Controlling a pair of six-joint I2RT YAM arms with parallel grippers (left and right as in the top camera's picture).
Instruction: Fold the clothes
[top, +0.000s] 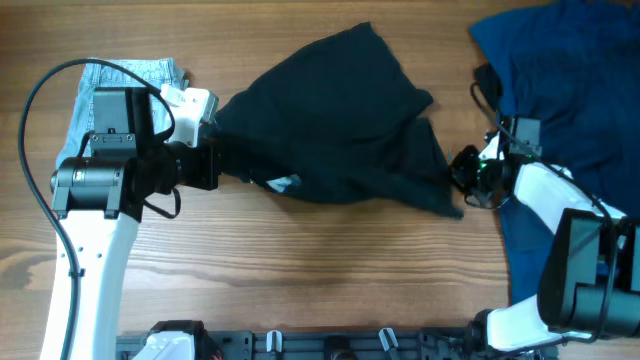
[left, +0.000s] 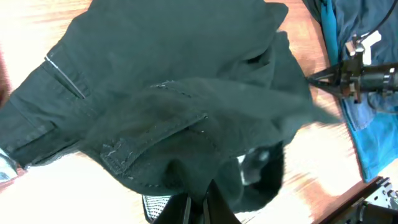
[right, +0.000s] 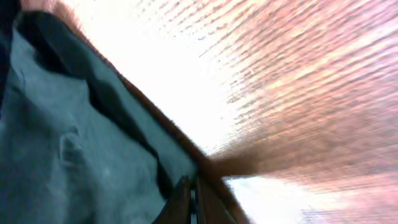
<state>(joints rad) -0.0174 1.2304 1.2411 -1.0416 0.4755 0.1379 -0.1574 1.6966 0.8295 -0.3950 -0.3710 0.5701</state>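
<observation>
The black shorts (top: 340, 120) lie bunched in the middle of the wooden table and fill the left wrist view (left: 174, 99). My left gripper (top: 215, 160) is shut on their left edge (left: 202, 196). My right gripper (top: 462, 175) is shut on their right corner, with the cloth edge between its fingers (right: 189, 186). The light-blue denim shorts (top: 125, 80) lie at the far left, partly under my left arm. The royal-blue garment (top: 560, 70) lies at the far right.
The bare wooden tabletop (top: 330, 260) runs along the front. A black rail with clamps (top: 330, 345) lines the front edge. My right arm lies over the royal-blue garment.
</observation>
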